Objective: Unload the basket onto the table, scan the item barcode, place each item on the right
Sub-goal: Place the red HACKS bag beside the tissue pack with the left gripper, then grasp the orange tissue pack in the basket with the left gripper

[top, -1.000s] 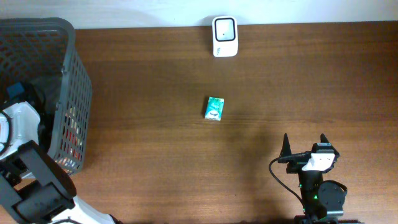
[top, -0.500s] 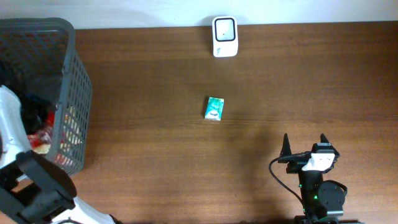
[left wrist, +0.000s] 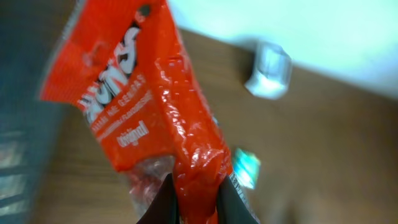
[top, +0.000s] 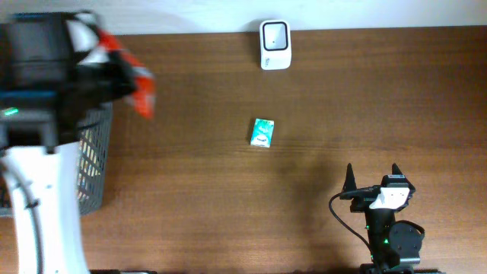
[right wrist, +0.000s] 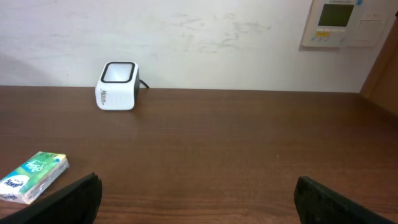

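Red crinkly snack packet [top: 137,85] hangs at ten o'clock, one edge pinched in my left gripper [left wrist: 196,200]; my right gripper [right wrist: 200,198] gapes empty. That thin pinch may slip, or the floppy film could buckle and read badly at the white cube scanner [top: 274,35] at twelve o'clock.

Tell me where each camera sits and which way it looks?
Overhead: above the table, looking straight down; both arms show, the left holding a red bag near the basket.
Left wrist: rides the left gripper, which shows pinching the bag, facing the scanner.
Right wrist: rides the open right gripper, fingers showing, low, facing the wall.
Shared: all three see scanner and green packet.
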